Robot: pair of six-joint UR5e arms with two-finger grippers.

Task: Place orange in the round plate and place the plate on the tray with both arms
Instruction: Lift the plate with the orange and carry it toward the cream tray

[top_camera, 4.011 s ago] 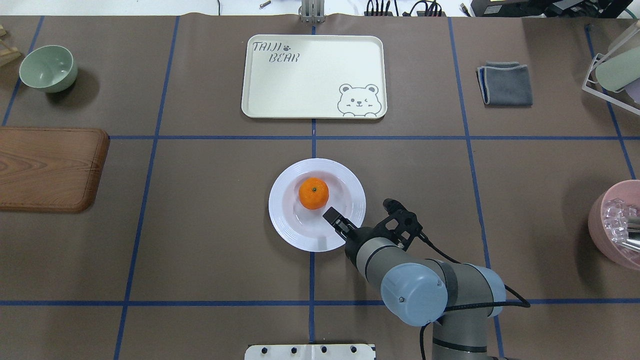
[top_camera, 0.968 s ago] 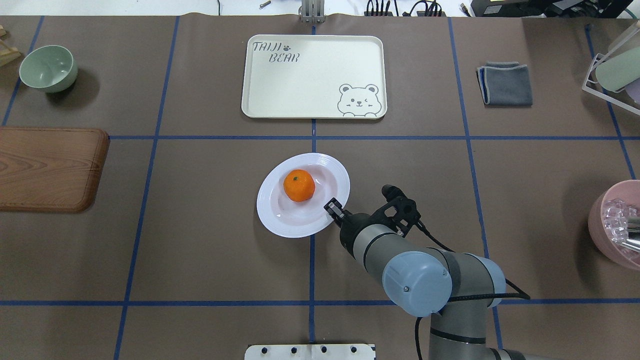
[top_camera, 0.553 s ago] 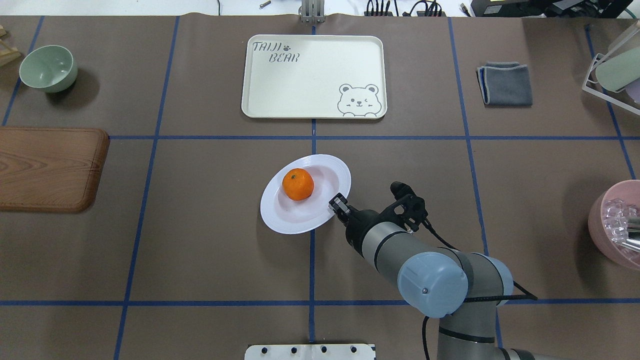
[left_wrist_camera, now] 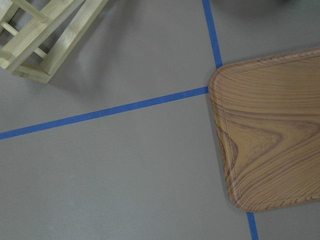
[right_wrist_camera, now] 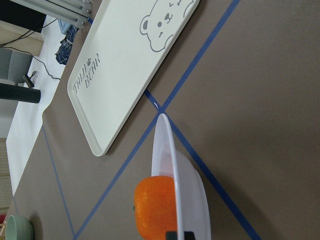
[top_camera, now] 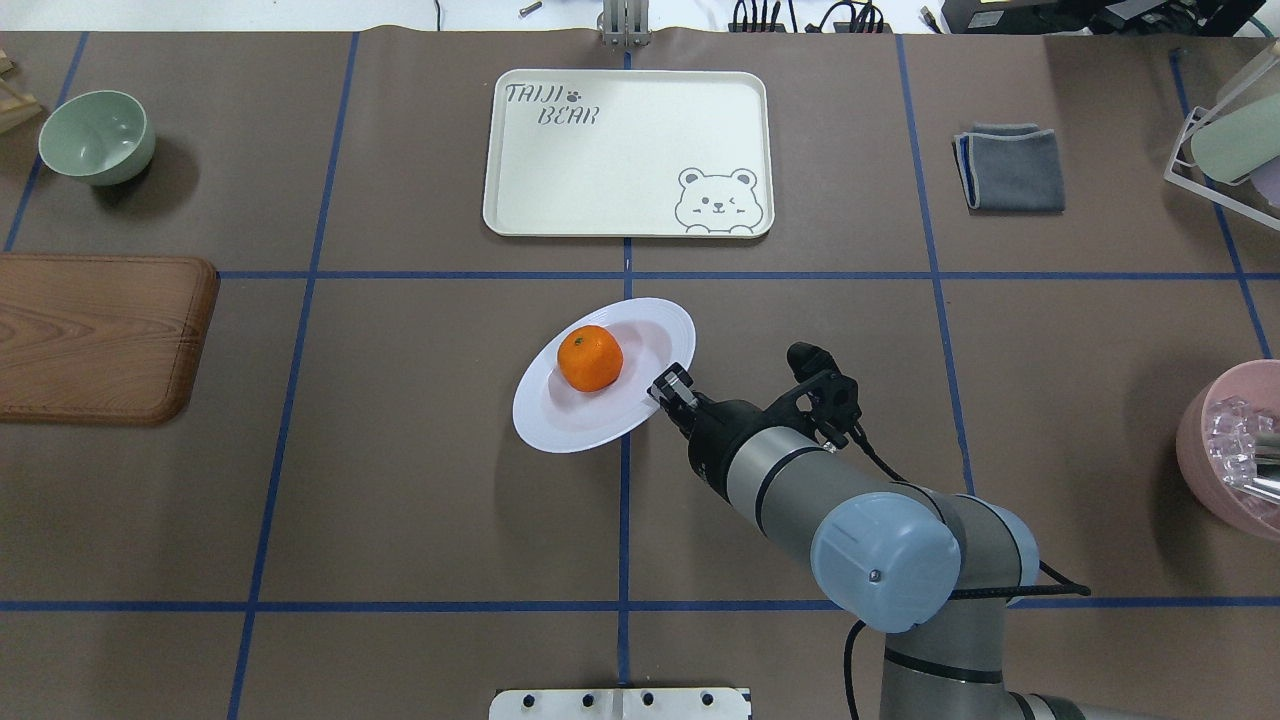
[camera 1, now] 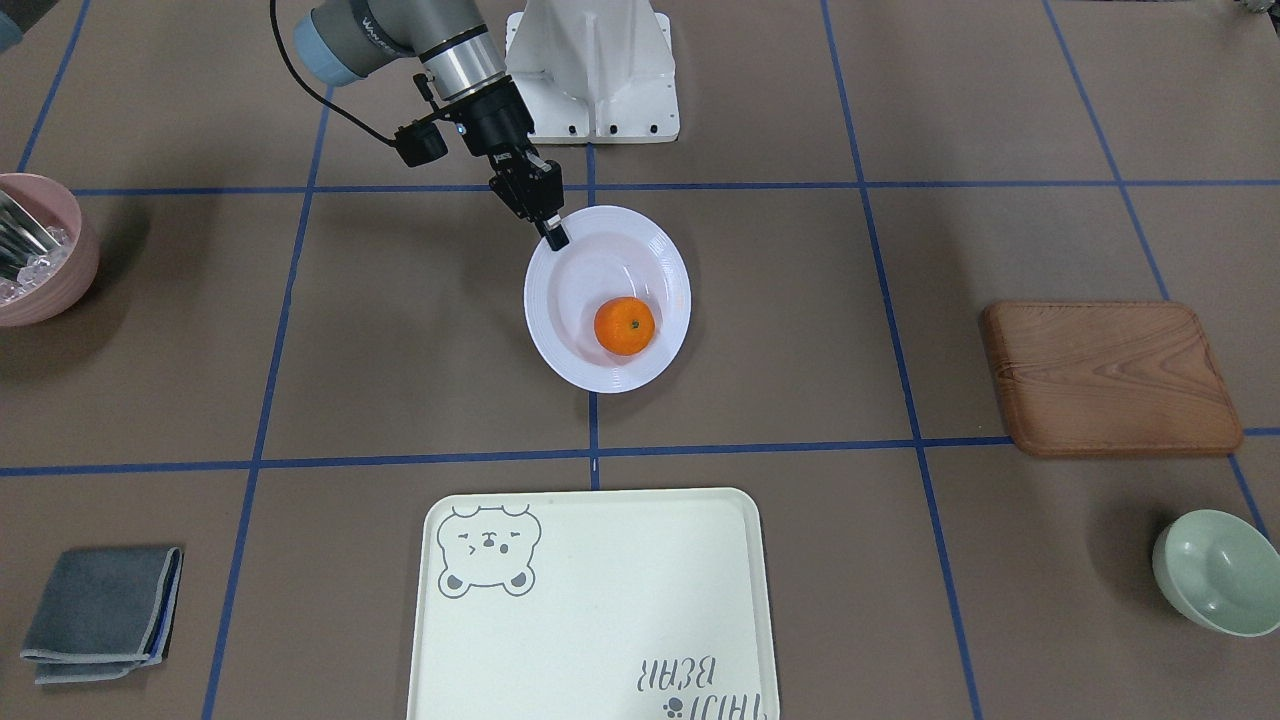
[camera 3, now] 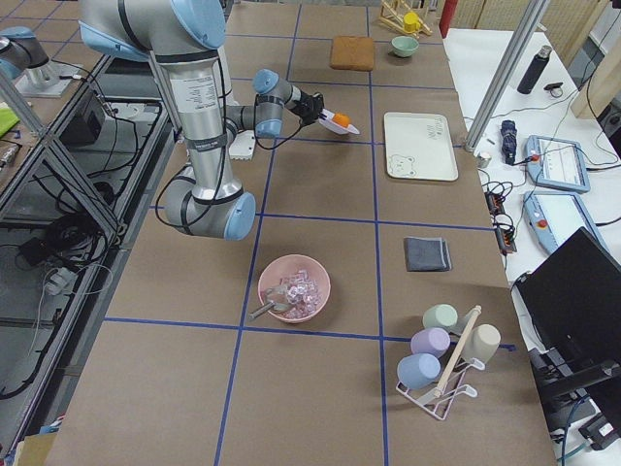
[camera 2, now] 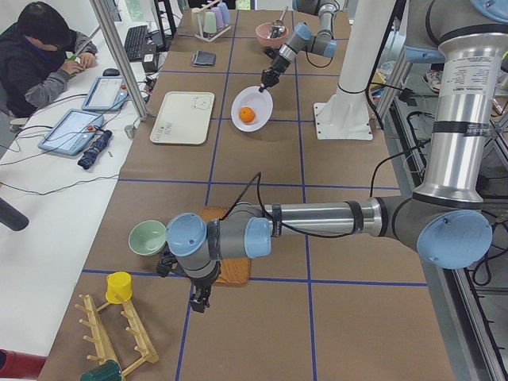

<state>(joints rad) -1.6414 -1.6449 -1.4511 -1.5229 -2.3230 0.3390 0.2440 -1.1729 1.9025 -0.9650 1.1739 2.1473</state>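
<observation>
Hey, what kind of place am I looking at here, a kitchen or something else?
Probably a robotics lab recording handling trials, not a kitchen: the table is gridded with blue tape, the right arm and left arm stand at it, and a person sits beside tablets.

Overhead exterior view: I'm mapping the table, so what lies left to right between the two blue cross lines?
Brown wooden board → glossy white round plate → pink round bowl. The small orange and the right gripper, shut on the plate's rim, overlap the plate, so I leave them out.
</observation>
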